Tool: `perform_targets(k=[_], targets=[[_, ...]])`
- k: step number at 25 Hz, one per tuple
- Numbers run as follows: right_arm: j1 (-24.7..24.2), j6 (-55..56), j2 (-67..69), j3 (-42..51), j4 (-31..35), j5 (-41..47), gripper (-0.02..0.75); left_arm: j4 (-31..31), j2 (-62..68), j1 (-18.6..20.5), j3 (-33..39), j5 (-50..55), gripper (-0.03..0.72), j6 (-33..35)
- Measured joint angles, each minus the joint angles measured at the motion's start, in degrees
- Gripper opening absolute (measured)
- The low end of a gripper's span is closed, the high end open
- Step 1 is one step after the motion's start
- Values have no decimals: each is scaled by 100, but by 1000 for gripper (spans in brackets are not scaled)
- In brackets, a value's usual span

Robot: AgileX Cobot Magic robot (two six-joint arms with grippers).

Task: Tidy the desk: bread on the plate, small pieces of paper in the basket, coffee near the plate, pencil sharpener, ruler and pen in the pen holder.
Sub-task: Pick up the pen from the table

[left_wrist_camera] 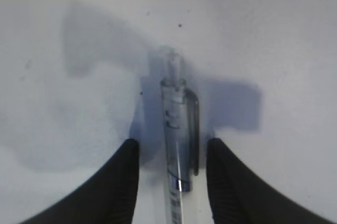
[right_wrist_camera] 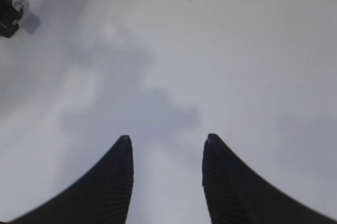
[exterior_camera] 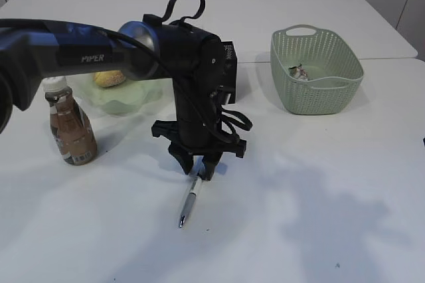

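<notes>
Pen lies on the table, its upper end under the left gripper; the pen holder shows partly behind that gripper. Left wrist view: jaws stand wide astride the barrel, untouching; closing off-centre might roll it away. Right wrist view: right gripper hangs parted over bare table, holding nothing.

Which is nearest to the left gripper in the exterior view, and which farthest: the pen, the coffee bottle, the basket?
1. Pen, lying between the left gripper fingers.
2. Coffee bottle, standing to its left.
3. Basket, behind it on the right.
</notes>
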Motion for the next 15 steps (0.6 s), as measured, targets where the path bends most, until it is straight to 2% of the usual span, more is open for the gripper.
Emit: perform_targets(k=[15], targets=[[0,0,0,0,0,-22,354,-26,105,0,-54,1,300,0]])
